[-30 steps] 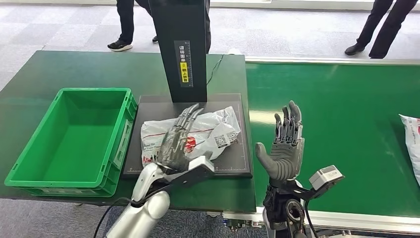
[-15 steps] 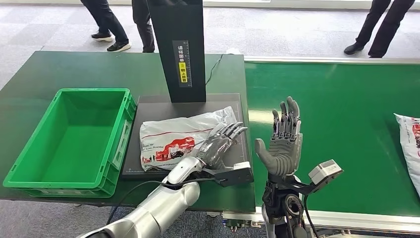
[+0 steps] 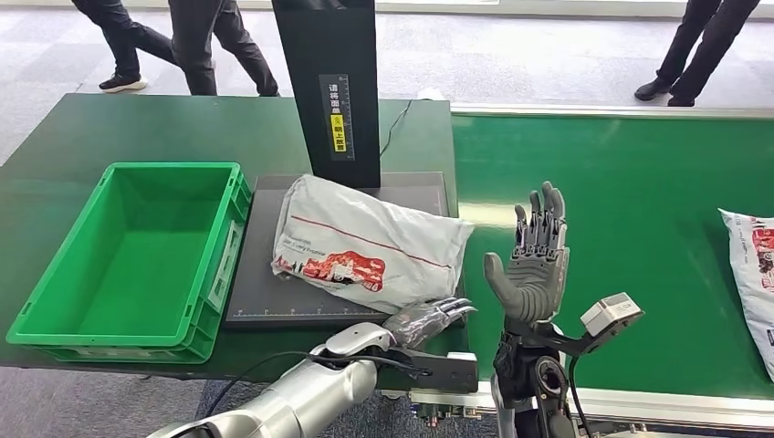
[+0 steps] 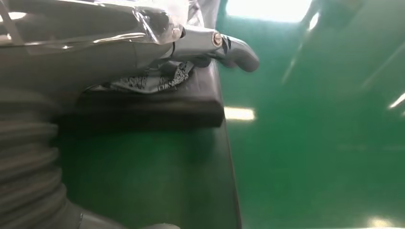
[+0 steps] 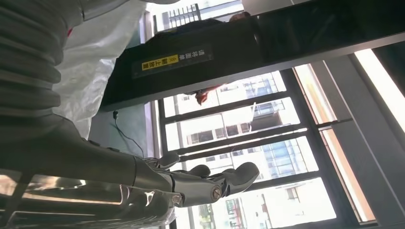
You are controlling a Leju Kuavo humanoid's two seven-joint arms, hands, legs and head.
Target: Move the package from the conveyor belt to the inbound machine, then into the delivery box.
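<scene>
- Sliding off the package (image 3: 365, 245), the left hand (image 3: 427, 319) now sits under its near-right edge, fingers extended, tilting it up on the inbound machine (image 3: 256, 292).
- Right hand (image 3: 532, 266) hovers spread, upright, holding nothing.
- Delivery box (image 3: 55, 283) awaits; lifting probably comes next.

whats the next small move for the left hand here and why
Probably lift and carry the package leftward toward the green crate. The left hand sits under the package's near right edge, which is already tilted up off the black scanner plate, and the crate stands open just beside it. The right hand is raised, holding nothing.
</scene>
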